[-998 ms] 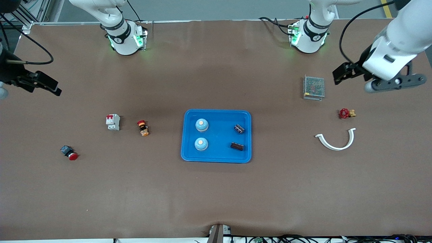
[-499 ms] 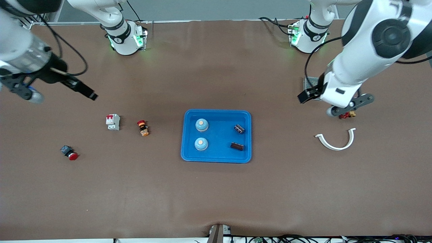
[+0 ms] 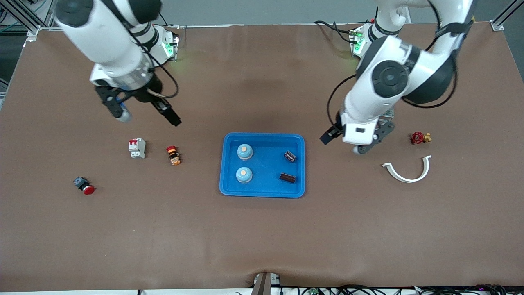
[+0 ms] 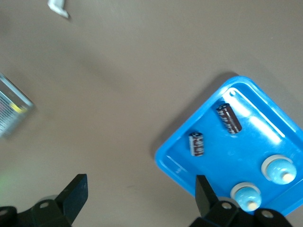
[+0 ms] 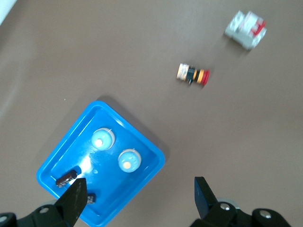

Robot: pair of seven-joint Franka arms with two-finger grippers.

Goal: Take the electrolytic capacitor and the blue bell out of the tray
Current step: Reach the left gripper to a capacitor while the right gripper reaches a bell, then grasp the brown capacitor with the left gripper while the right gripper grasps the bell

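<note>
both jaws spread and empty above the worktop [image 3: 262,237]; approach step. next, each must descend into the tray [image 3: 263,192] onto a capacitor [image 3: 290,156] or bell [image 3: 245,151].

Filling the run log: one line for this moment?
left gripper: open, beside tray | right gripper: open, above breaker | bells, capacitors: in tray

Movement only: left gripper [image 3: 333,137], jaws wide apart and empty, swung in from the left arm's table end to hang just beside the tray [image 3: 262,192], while right gripper [image 3: 143,116], likewise spread and empty, came inward over bare table above the white breaker [image 3: 137,148].
</note>
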